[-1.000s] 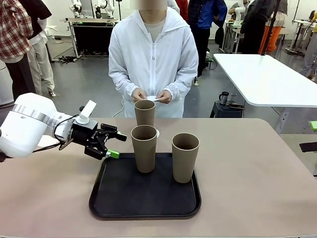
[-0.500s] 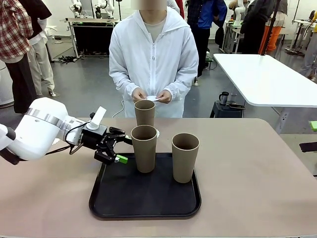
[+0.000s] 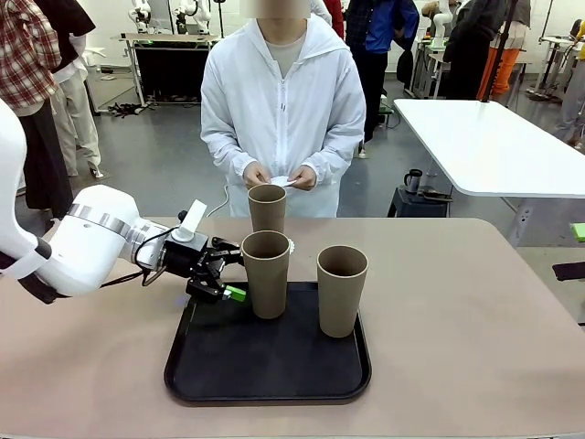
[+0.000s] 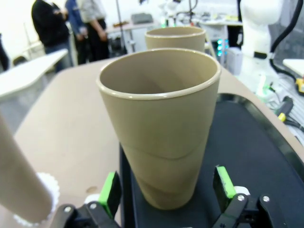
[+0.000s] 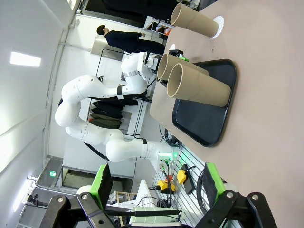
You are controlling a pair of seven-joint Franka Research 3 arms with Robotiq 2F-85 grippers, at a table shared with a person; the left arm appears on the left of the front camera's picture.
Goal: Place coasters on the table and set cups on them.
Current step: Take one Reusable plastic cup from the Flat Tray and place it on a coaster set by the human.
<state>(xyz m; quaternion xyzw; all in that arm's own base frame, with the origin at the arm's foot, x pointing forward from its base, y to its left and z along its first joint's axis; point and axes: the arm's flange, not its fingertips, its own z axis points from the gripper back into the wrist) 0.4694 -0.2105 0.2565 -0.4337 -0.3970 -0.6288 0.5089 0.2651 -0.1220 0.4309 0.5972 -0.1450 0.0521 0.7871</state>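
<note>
Cups: three tan tumblers, all upright. The left cup [image 3: 266, 274] and the right cup [image 3: 342, 291] stood on the black tray [image 3: 238, 366]. The far cup [image 3: 267, 208] stood on the table [image 3: 457, 320] just past the tray's far edge.
Coasters: a lacy white coaster [image 5: 218, 26] lay under the far cup. A held coaster [image 3: 281, 181], white, was pinched between the person's hands [image 3: 302, 176].
Left gripper [image 3: 236, 274]: jaws spread wide on either side of the left cup's lower half, with the green pads [image 4: 223, 183] just clear of its wall, gripping nothing.
Right gripper [image 5: 156, 185]: jaws spread wide and empty, well back from the tray.
In the way: the far cup stood directly behind the left cup, and the right cup was near it on the tray.
Surroundings: a white table [image 3: 494, 137] stood at the far right with a small dark mug [image 3: 413, 179] on a low stand beside it. Other people stood farther off.
</note>
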